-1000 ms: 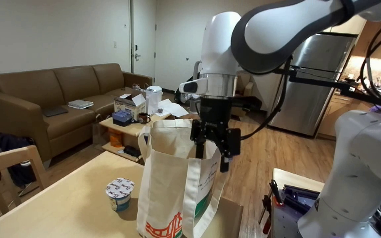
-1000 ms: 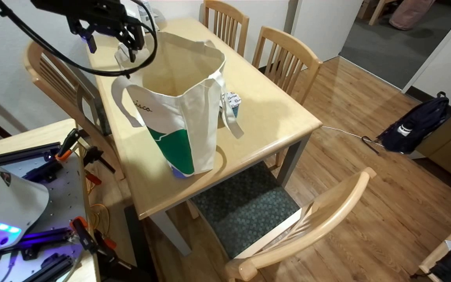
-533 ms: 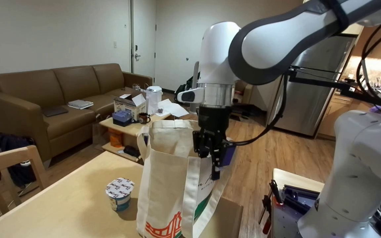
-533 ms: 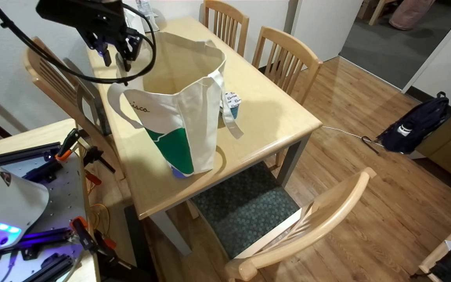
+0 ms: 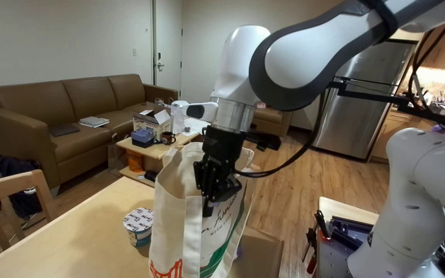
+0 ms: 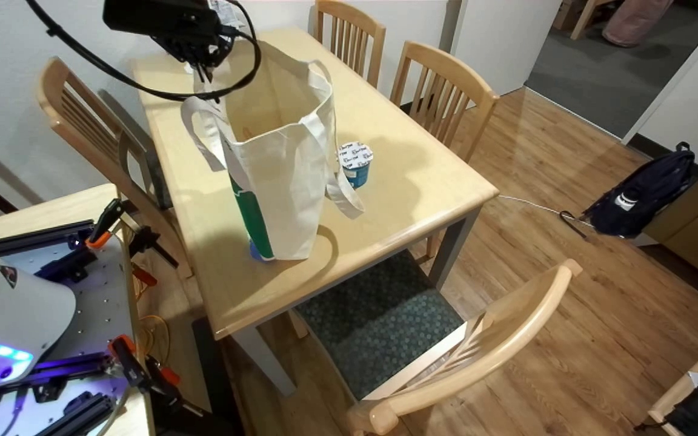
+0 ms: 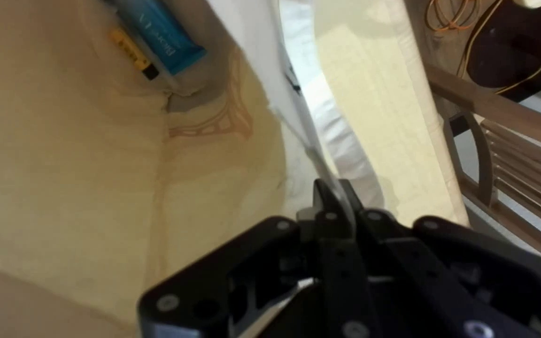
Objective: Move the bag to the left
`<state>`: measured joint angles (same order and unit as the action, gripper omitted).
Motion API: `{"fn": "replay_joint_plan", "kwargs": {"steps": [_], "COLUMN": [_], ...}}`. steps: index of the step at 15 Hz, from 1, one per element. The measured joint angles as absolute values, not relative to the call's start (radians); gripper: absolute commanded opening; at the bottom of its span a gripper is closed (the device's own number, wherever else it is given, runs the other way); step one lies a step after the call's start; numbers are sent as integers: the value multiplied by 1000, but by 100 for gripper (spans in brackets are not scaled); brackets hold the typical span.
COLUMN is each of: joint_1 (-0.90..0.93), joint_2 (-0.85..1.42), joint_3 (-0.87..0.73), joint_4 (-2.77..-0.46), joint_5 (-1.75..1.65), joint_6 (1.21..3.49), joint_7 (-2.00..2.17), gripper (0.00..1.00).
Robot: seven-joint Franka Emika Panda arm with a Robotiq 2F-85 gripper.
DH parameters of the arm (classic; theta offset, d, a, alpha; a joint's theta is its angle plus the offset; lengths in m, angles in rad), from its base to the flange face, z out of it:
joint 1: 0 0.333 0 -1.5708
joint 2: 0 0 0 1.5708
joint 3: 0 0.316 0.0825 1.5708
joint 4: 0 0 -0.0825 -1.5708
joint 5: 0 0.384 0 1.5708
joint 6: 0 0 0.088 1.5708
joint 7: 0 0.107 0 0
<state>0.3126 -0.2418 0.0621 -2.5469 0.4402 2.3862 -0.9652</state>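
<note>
The cream-white tote bag [image 5: 170, 231] stands upright on the table in both exterior views, its mouth open at the top. Red and green prints show near its bottom. My gripper [image 5: 208, 210] is at the bag's upper rim, its jaws closed together. From the wrist, the rim's thin edge runs straight between the gripper's fingertips [image 7: 338, 190], so the cloth is pinched there. Part of the gripper [image 6: 205, 74] hides behind a black cable in an exterior view. A blue tube [image 7: 165, 35] and a yellow tube [image 7: 129, 47] lie inside the bag.
A small round cup [image 5: 138, 226] with a patterned lid stands close beside the bag on the wooden table [image 6: 422, 181]. Chairs line the table, one wooden chair [image 6: 446, 91] behind it. The robot's base stand [image 6: 100, 303], with clamps, is beside the table.
My gripper came down to the bag's rim and its jaws went from open to shut on it. The bag's top has been pulled along and the bag has turned and shifted slightly.
</note>
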Motion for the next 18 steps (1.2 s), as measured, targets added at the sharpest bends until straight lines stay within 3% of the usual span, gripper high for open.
{"fn": "replay_joint_plan", "kwargs": {"steps": [12, 18], "joint_1": [306, 218], "joint_2": [160, 335], "joint_3": [202, 328], "joint_4": [-2239, -2066], "joint_5": [446, 447], "joint_6": [2597, 2577], "joint_7": [-1312, -1473], "gripper": [1, 1]}}
